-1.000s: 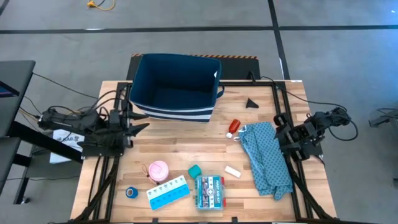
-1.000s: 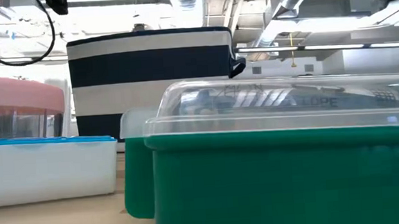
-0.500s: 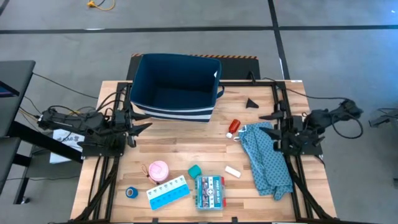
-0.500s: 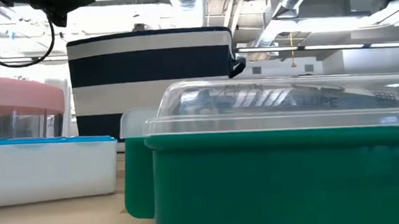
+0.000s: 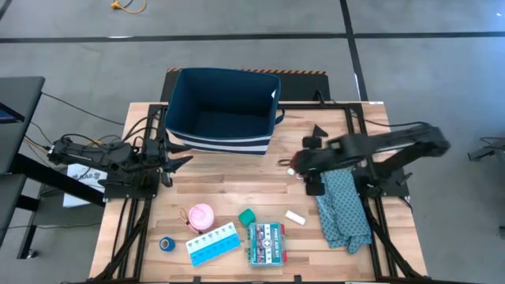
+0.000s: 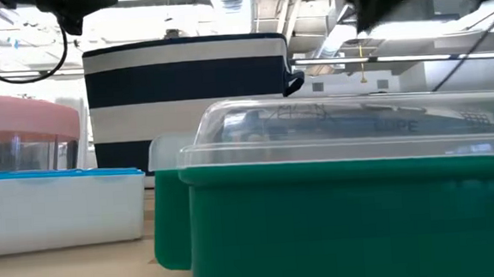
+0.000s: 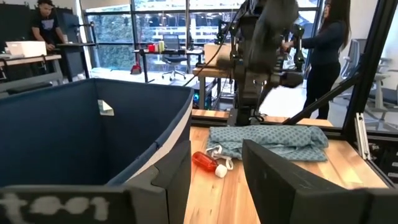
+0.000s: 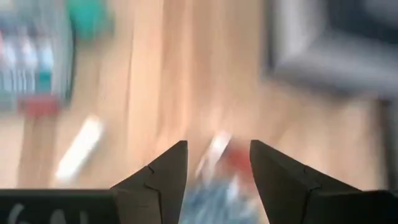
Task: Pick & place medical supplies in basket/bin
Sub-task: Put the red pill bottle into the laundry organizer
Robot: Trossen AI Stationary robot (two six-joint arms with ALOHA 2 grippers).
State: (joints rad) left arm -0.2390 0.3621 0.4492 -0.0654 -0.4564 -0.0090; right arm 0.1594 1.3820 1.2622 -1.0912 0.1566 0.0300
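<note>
The navy bin [image 5: 225, 110] with white stripes stands at the table's far middle. Along the near edge lie the pink roll [image 5: 200, 215], blue tape roll [image 5: 166, 244], pill organizer [image 5: 213, 244], green-red box [image 5: 266, 242], teal bit [image 5: 247, 215] and white bit [image 5: 295, 217]. The white-capped red bottle [image 7: 208, 163] lies on its side beside a patterned teal cloth [image 5: 341, 207]. My right gripper [image 8: 217, 152] hovers open above the bottle, pointing down, blurred by its motion. My left gripper [image 7: 214, 149] waits open at the table's left edge, beside the bin.
The cloth covers the right side of the table, under the right arm [image 5: 379, 146]. A black triangular piece [image 5: 319, 131] lies near the far right. Bare wood lies between the bin and the near items. People [image 7: 323, 43] stand in the room beyond.
My right arm has swung out fast from the table's right edge toward the left, passing over the cloth, and its gripper now hangs above the white-capped red bottle. No object has moved.
</note>
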